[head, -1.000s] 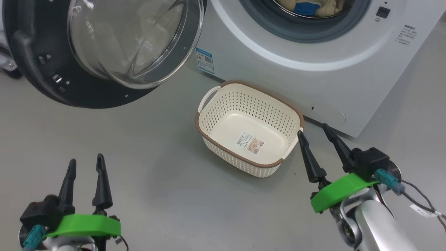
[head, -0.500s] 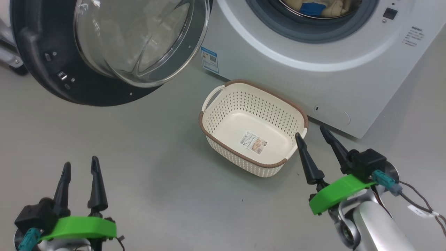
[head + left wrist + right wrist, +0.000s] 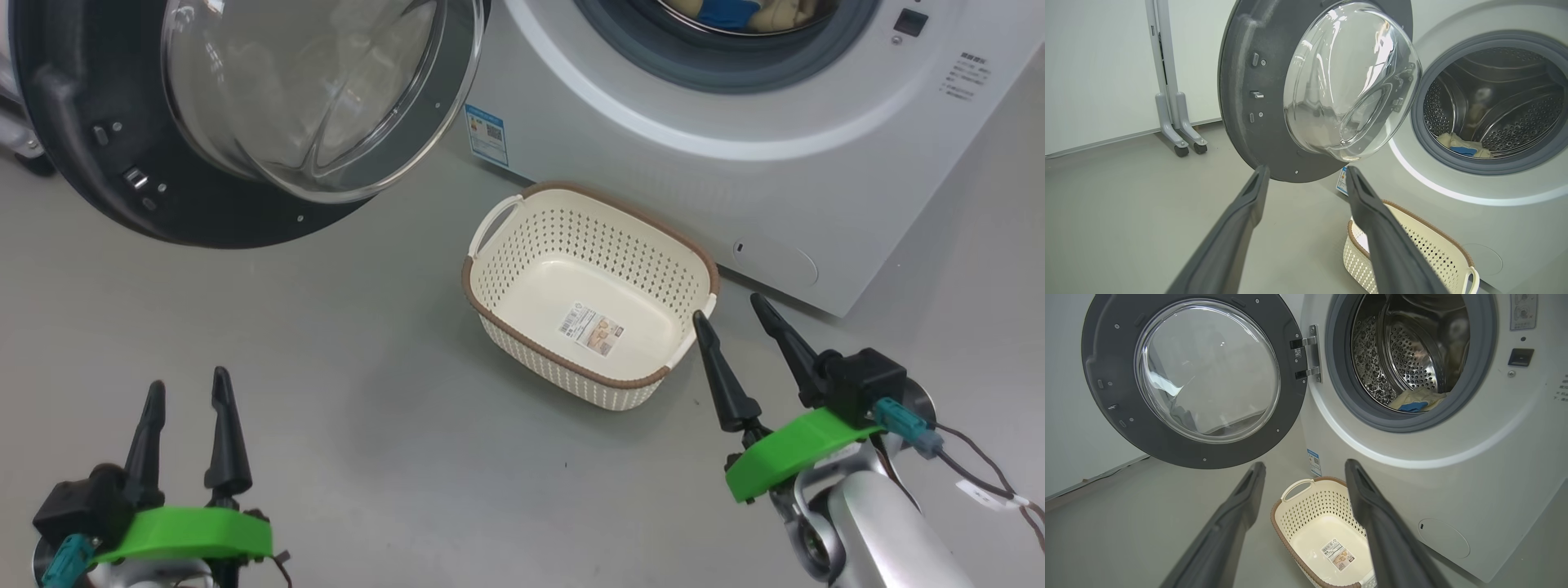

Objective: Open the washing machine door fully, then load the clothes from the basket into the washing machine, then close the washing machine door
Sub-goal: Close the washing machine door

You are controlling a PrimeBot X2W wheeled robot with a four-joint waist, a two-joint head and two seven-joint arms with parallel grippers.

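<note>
Head view cuts the washing machine (image 3: 735,188) off at the top, so just the lower arc of its drum mouth is visible there. The left wrist view takes in nearly the whole opening. The door (image 3: 98,188) stands swung wide on its hinges to the left. Its upper edge runs out of the head view, and reflections in the bulging glass make it hard to read what lies behind. On the grey floor (image 3: 326,392), close against the machine's front, sits the basket (image 3: 531,347), with a label sticker on its bare bottom. In both wrist views a dark finger covers part of the basket. The clothes (image 3: 1414,403) lie low inside the drum as a pale yellow and blue heap, partly hidden behind the grey rubber lip and well apart from both grippers. The right gripper (image 3: 728,306) hangs with jaws spread, one fingertip just beside the basket's near handle; contact cannot be told. The left gripper (image 3: 187,378), jaws likewise spread, hangs over bare floor well apart from the basket.
</note>
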